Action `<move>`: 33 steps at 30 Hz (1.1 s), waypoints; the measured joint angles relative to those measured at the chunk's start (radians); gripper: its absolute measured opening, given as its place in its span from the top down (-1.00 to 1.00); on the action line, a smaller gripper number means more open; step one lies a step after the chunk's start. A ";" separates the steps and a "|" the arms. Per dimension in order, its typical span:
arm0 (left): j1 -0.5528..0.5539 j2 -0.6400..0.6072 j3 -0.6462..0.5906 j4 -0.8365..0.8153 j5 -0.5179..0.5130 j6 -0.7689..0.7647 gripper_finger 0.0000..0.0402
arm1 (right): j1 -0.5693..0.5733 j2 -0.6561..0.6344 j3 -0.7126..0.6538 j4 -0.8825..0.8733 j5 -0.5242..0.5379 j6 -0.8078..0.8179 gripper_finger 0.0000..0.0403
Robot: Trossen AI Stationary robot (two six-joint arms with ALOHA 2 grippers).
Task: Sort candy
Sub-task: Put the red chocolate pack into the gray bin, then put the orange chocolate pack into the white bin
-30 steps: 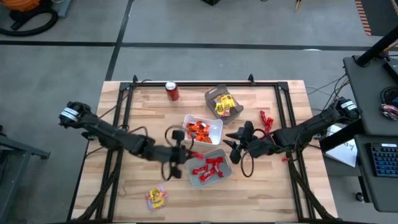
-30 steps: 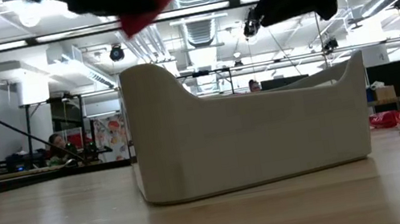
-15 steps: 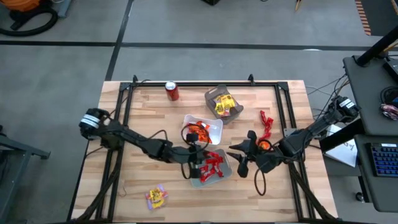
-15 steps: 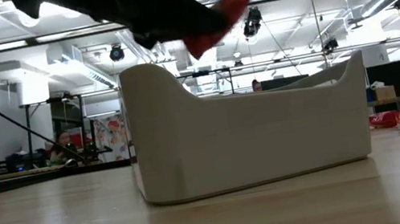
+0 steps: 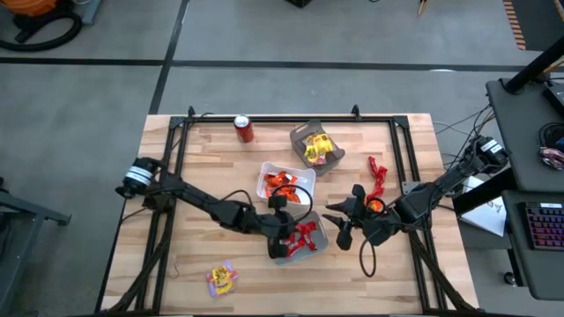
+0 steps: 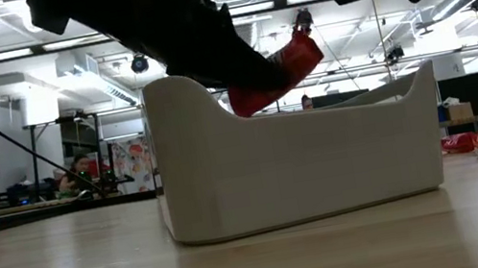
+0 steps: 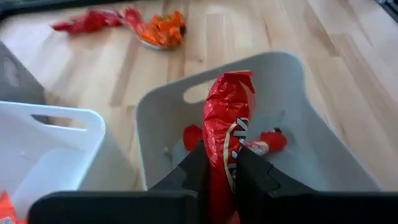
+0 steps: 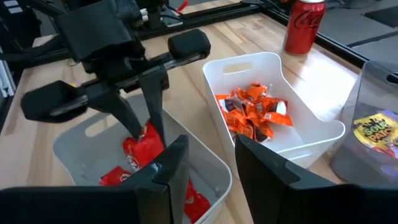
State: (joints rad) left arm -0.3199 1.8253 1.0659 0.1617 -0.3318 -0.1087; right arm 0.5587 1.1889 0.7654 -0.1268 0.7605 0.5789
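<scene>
Red candy [image 7: 225, 130] is pinched lengthwise in the left claw [image 7: 219, 163], fingers pressed on the wrapper from both sides, hanging over the grey tray [image 7: 323, 130] w/ the lower tip already below the rim. From above, the left claw [image 5: 284, 231] sits at that tray [image 5: 319, 222], which holds other red sweets [image 5: 305, 236]. Low view agrees: red wrapper [image 6: 276, 74] just above the tray wall [image 6: 302, 162].

Step in hand, as I read it: drop-off of a red piece into the red tray. Next move calls for little: spread the fingers and let it fall, then lift clear w/o snagging the wrapper or nudging the tray wall.

Right claw [image 8: 205, 165] waits nearby, just beside the same tray on its far side from the left arm, fingers apart and nothing between them in the wrist view. From above, an orange piece [image 5: 375, 205] shows right at the right claw [image 5: 351, 216]; can't tell if it rests on the counter [image 5: 203, 158] or on the arm.

Rest of the candy: orange ones [image 5: 282, 183] in the white tray [image 5: 304, 176], yellow [image 5: 315, 148] in the clear bin [image 5: 300, 136], loose red [image 5: 377, 173] on the counter near the right arm, yellow pack [image 5: 221, 278] near the front edge, well apart from the trays. Those loose pieces are still to sort. Soda can [image 5: 244, 129] stands at the back.
</scene>
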 joint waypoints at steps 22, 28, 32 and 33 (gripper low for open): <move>-0.001 -0.095 0.055 -0.300 0.081 0.133 0.39 | 0.000 0.000 -0.040 0.004 0.002 0.066 0.40; -0.004 -0.264 -0.101 -0.171 0.080 0.163 0.39 | -0.010 0.000 -0.040 -0.002 0.011 0.062 0.43; -0.004 -0.391 -0.237 -0.020 0.080 0.161 0.39 | -0.057 0.000 -0.040 -0.032 0.025 0.121 0.48; -0.004 -0.421 -0.274 0.011 0.079 0.161 0.39 | -0.076 0.000 -0.038 -0.044 0.024 0.144 0.49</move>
State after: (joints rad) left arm -0.3237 1.4046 0.7921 0.1727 -0.2523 0.0521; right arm 0.4824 1.1889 0.7270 -0.1711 0.7841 0.7226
